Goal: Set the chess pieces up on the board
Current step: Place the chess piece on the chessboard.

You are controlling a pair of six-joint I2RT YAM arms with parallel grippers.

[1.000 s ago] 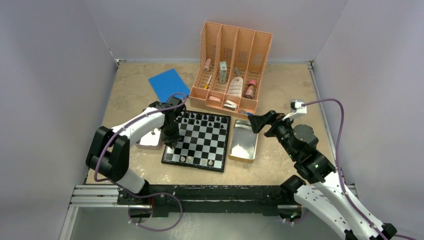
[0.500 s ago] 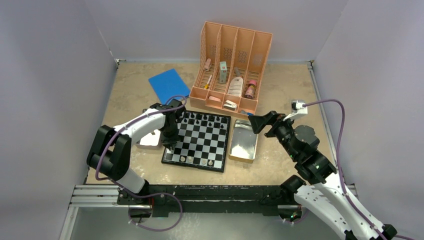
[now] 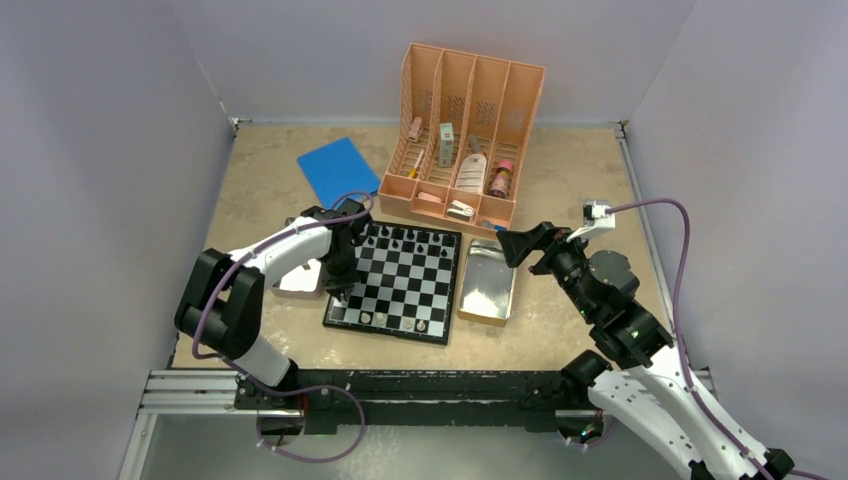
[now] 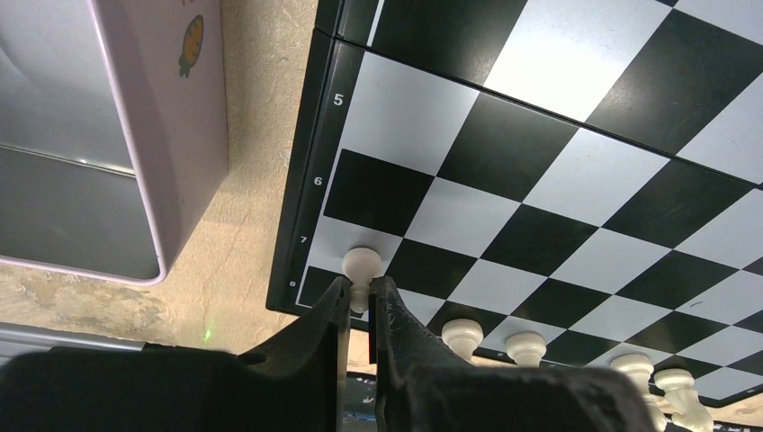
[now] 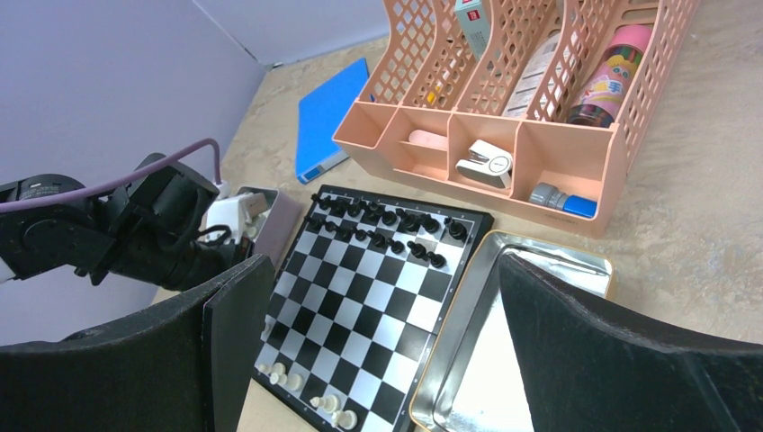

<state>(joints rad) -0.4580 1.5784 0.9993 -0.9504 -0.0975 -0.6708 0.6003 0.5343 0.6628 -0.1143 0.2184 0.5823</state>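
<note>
Pinching pawn at board edge

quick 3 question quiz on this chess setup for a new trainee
1. True or false: the right gripper is shut.
2. The left gripper is shut on: A a black piece, B a white piece, C nothing.
3. What colour are the pieces on the side of the board nearest the organizer?
Key: 1 false, its jaws stand wide open. 2 B. 3 black.
</note>
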